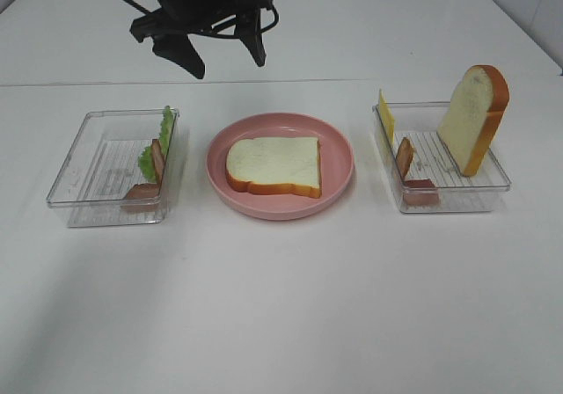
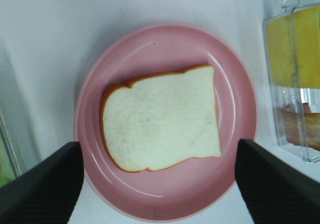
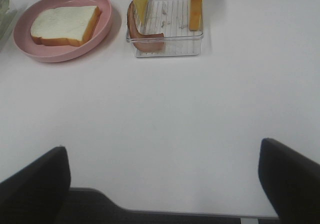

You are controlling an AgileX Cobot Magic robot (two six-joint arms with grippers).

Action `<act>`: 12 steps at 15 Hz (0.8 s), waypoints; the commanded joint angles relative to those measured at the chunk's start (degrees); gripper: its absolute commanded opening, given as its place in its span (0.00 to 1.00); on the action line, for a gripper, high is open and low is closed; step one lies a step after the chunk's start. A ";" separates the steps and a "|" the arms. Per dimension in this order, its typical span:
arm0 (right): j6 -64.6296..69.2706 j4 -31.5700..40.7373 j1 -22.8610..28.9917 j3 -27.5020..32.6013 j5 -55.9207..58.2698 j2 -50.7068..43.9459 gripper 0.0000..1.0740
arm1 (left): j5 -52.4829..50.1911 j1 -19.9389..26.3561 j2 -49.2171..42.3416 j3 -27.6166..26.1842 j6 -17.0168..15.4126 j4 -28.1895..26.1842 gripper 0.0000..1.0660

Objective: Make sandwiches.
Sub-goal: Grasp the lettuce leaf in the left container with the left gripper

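One white bread slice [image 1: 273,165] with orange-brown crust lies flat on the pink plate [image 1: 339,148]. High above the plate's far side hangs my left gripper [image 1: 229,62], open and empty. Its wrist view looks straight down on the slice [image 2: 160,119] between the spread fingers [image 2: 45,184]. The left clear bin [image 1: 88,161] holds green lettuce [image 1: 164,130] and bacon [image 1: 141,192]. In the right clear bin [image 1: 493,187] stand yellow cheese [image 1: 385,117], bacon [image 1: 405,156] and an upright bread slice [image 1: 475,117]. My right gripper [image 3: 162,145] is open over bare table, well short of that bin [image 3: 170,46].
The white table [image 1: 281,306] carries only the plate and the two bins in a row. A seam runs across the table behind them. The right arm is outside the exterior high view.
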 commanded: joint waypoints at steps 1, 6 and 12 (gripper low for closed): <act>0.52 -0.23 -0.40 0.23 0.17 -1.43 0.92 | 6.47 -0.34 -3.67 -1.20 1.38 0.23 0.72; 0.52 -0.23 -0.40 0.23 0.17 -1.43 0.92 | 6.47 0.80 -14.67 9.85 4.30 10.54 0.72; 0.52 -0.23 -0.40 0.23 0.17 -1.43 0.92 | 6.25 10.66 -29.97 32.09 5.44 11.92 0.72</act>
